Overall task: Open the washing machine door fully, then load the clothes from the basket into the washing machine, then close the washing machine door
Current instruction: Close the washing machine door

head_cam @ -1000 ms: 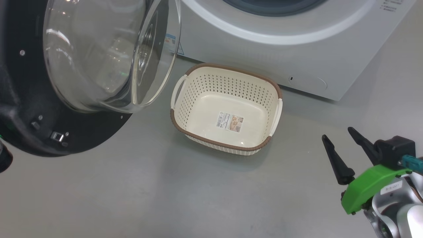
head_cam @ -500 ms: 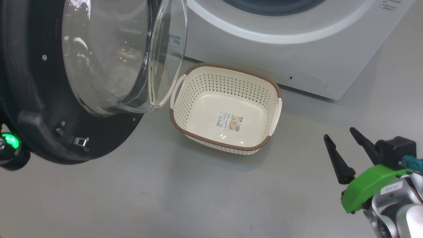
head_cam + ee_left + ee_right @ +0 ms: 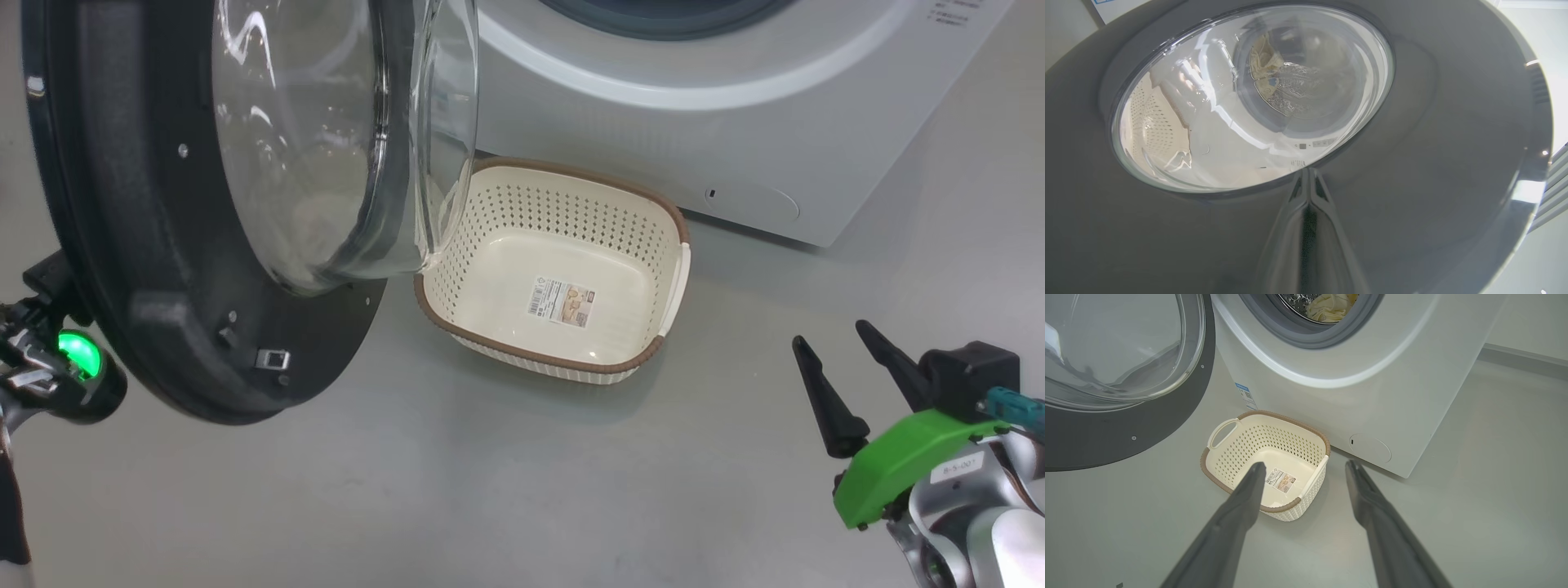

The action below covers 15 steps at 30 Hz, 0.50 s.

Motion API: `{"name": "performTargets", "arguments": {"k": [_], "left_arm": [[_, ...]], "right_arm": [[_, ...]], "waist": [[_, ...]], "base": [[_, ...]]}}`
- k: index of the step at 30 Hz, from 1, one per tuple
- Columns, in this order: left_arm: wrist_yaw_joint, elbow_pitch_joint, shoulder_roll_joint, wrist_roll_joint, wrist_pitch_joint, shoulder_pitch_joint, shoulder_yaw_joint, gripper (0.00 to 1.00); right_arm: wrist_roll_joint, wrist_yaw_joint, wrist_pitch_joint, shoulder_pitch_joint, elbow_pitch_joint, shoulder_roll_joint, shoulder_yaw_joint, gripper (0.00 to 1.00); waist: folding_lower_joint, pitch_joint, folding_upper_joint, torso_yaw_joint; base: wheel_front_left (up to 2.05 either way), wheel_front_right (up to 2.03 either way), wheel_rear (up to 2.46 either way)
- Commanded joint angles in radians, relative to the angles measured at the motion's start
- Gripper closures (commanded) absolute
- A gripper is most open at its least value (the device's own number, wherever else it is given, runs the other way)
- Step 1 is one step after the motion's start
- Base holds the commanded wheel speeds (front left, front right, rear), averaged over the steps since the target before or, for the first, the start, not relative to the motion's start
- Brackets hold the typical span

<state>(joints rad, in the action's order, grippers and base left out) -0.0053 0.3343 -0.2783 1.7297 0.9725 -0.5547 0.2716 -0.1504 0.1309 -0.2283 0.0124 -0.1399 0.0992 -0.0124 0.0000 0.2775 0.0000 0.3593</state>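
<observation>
Upper left of the head view, the washing machine door (image 3: 163, 245) stands part-way swung; the basket (image 3: 571, 212) sits empty at centre frame, just before the washing machine (image 3: 653, 139); the clothes (image 3: 1331, 304) lie in the drum, top of the right wrist view; the left gripper (image 3: 1306, 174), fingers pressed together on nothing, leans its tips against the door's outer face, apparently to push it shut; the right gripper (image 3: 830, 332), lower right, waits spread wide and empty.
</observation>
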Motion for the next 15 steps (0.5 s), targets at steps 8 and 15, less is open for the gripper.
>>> {"name": "performTargets", "arguments": {"k": [8,15], "left_arm": [[0.033,-0.133,-0.010,0.026,0.042,0.021,0.001,1.00],[0.059,-0.180,0.008,0.020,0.057,0.035,-0.027,1.00]], "right_arm": [[-0.011,0.000,0.025,-0.043,-0.012,-0.006,0.028,0.00],[-0.015,0.000,0.040,-0.049,0.004,-0.015,0.034,0.00]], "waist": [[0.0000,-0.018,0.0000,-0.018],[0.0000,-0.029,0.0000,-0.043]], "base": [[0.00,0.00,0.00],[0.00,0.00,0.00]]}}
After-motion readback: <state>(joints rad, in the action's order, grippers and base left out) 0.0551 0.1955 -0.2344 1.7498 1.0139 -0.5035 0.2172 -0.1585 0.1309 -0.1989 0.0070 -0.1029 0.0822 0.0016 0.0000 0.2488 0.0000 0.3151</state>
